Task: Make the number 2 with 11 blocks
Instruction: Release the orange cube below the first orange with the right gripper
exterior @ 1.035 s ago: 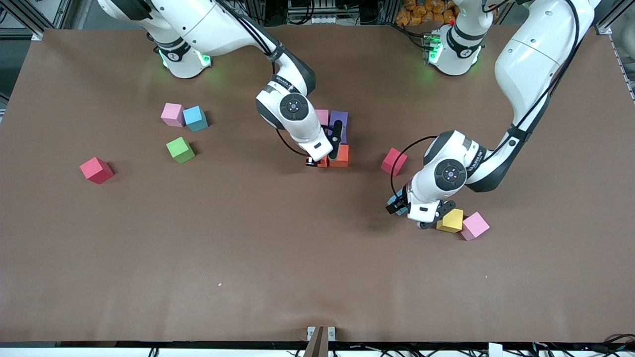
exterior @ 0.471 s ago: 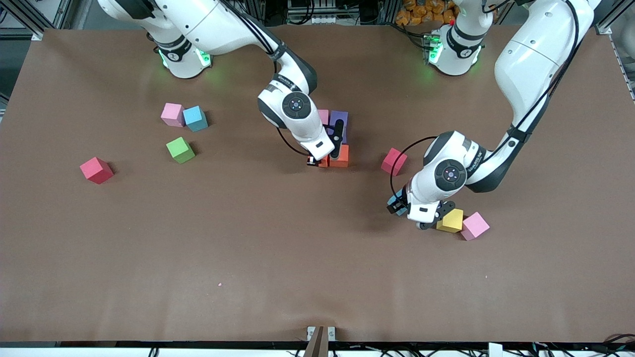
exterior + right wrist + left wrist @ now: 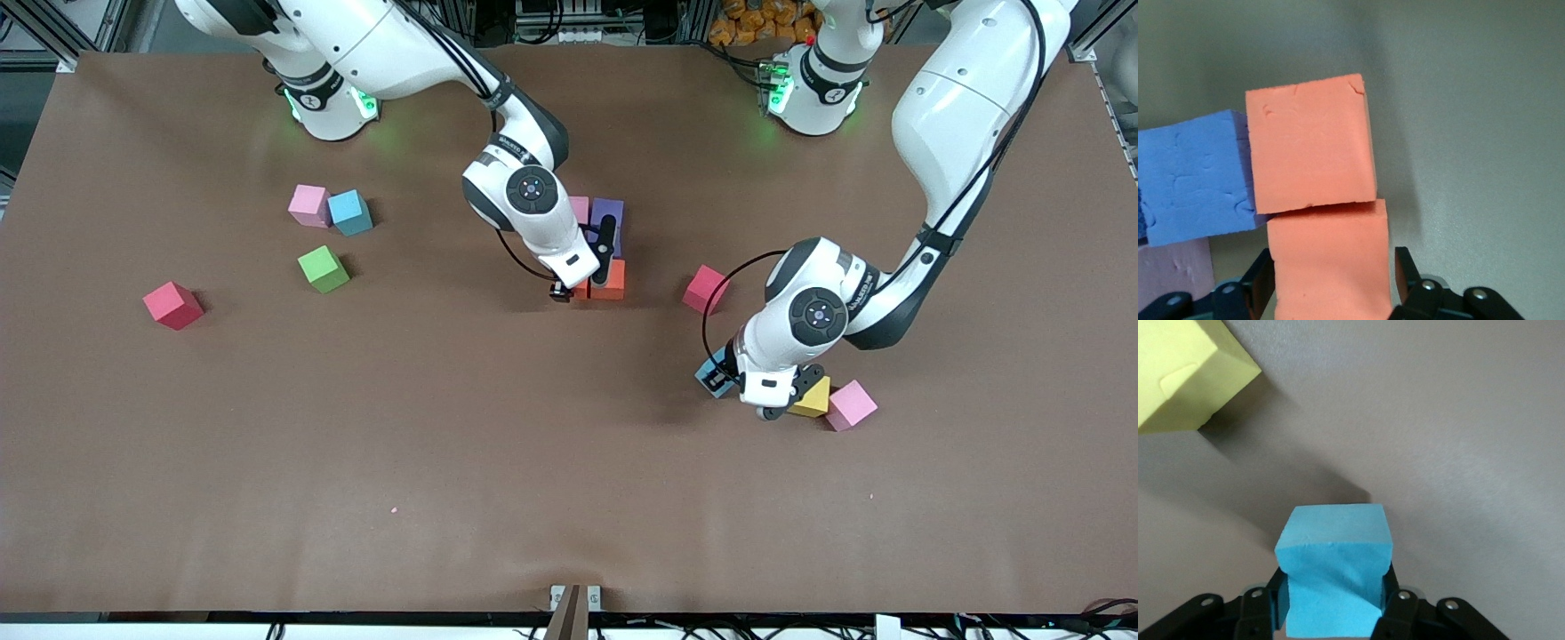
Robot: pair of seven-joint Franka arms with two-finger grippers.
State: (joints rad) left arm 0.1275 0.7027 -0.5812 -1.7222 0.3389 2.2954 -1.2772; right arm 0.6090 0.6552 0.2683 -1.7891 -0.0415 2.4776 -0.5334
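Note:
At mid-table the number 2 stands as a cluster: a pink block (image 3: 578, 209), a purple block (image 3: 609, 215) and two orange blocks (image 3: 612, 280) side by side. My right gripper (image 3: 582, 286) is low over the second orange block (image 3: 1328, 267), open, its fingers (image 3: 1403, 267) just off the block's sides. That block touches the other orange one (image 3: 1310, 143), which is beside the purple one (image 3: 1195, 177). My left gripper (image 3: 781, 404) is shut on a blue block (image 3: 1335, 573), which the hand partly hides in the front view. A yellow block (image 3: 813, 397) lies right beside it.
A pink block (image 3: 852, 404) touches the yellow one, and a red block (image 3: 707, 289) lies between the arms. Toward the right arm's end lie a pink block (image 3: 309, 204), a blue one (image 3: 349, 212), a green one (image 3: 323, 268) and a red one (image 3: 173, 305).
My left gripper has closed on the blue block and its hand has shifted a little. My right gripper's fingers have parted from the orange block.

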